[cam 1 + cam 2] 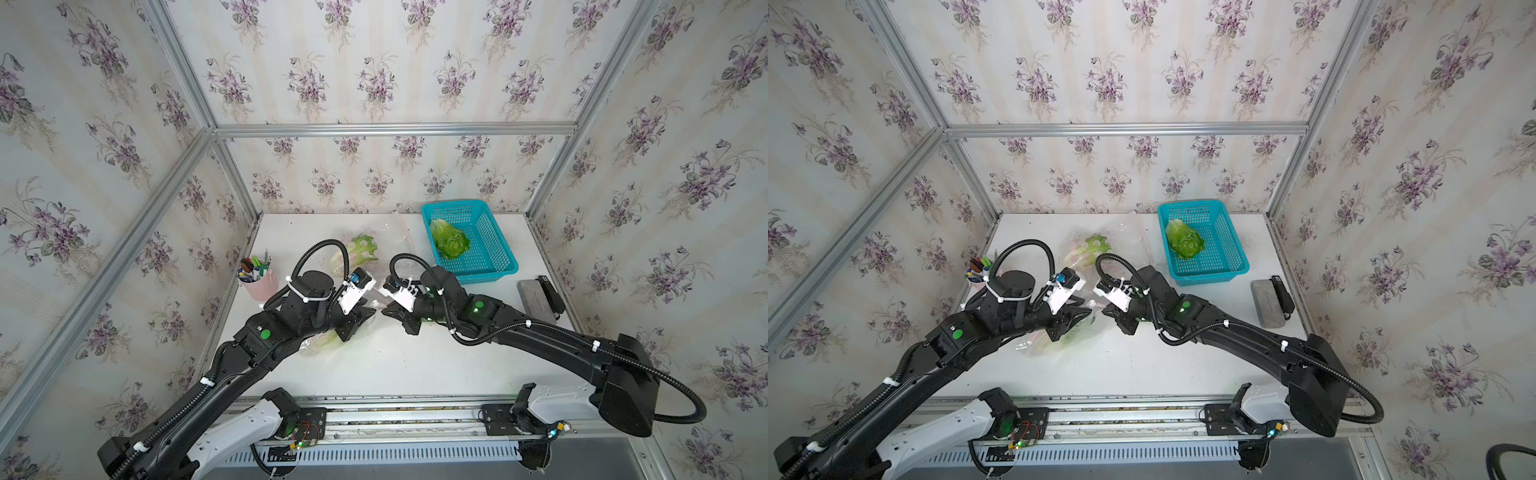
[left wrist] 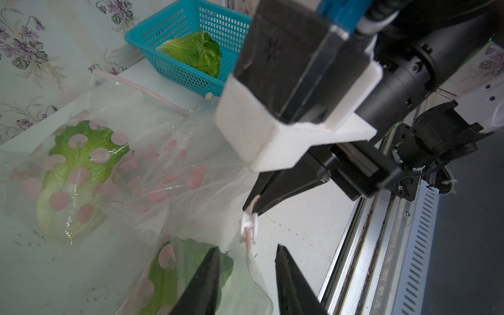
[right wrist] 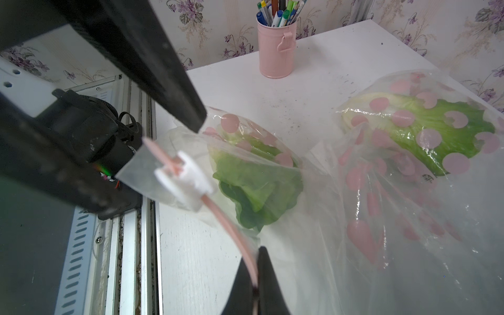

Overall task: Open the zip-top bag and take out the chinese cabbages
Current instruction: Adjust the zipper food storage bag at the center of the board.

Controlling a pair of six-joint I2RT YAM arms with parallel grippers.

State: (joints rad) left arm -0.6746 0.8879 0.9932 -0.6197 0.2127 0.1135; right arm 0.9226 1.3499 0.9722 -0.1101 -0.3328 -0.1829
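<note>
Two grips at zip-top bag (image 2: 163, 163): right gripper (image 3: 255, 261) pinched shut on zip strip (image 3: 218, 212); left gripper (image 2: 248, 246) fingers parted, near slider (image 2: 248, 226).

Quick headcount: three chinese cabbages (image 1: 450, 243) (image 1: 363, 248) (image 3: 259, 180), one polka-dot zip-top bag (image 2: 163, 152), one teal mesh basket (image 1: 492, 253), one pink tin of pens (image 1: 261, 286), one grey block (image 1: 536, 302), one black stapler-looking thing (image 1: 550, 293), two robot arms (image 1: 232, 374) (image 1: 552, 345).
</note>
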